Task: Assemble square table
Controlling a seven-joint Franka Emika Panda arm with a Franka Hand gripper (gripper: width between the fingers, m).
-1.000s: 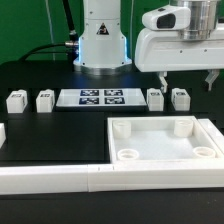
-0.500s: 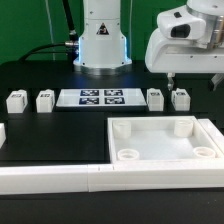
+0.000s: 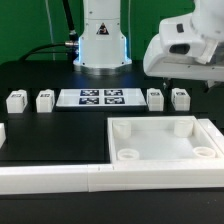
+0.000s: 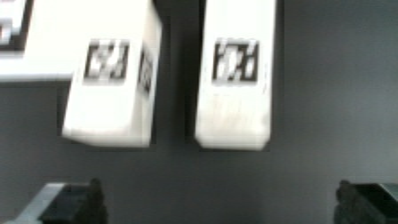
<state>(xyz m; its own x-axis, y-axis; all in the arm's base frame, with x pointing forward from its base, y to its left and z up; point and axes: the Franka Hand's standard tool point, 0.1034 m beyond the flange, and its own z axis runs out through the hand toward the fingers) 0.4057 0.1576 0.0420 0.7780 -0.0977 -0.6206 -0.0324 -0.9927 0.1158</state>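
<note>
Black table (image 3: 40, 140) carries the large white plastic square top (image 3: 165, 145) near its front edge. Two short white tagged legs (image 4: 111, 85) sit side by side beneath the pincer (image 4: 222, 203), which is spread wide and empty. They look light, rigid and slick, so grip one across its narrow sides.

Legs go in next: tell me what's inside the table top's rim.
Inside the table top: four round corner sockets, nothing standing in them, and bare white floor. The far sockets' walls hide their insides.
</note>
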